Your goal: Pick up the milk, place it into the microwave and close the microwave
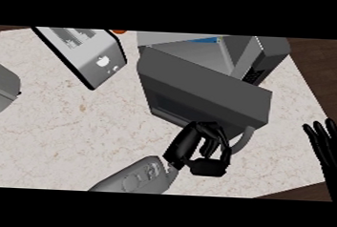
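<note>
On the pale speckled stone counter [72,125]: a boxy grey microwave [262,55], its flat dark-windowed door [200,95] swung out toward the viewer. Left hand [201,152] — black, fingers curled against the door's lower edge by the grey bar handle [244,138]; whether it grips cannot be told. A blue bit of the milk is visible inside the microwave. Right hand [328,144] — released, fingers up, resting at the right edge. A grey slotted toaster [86,52] stands at upper left.
</note>
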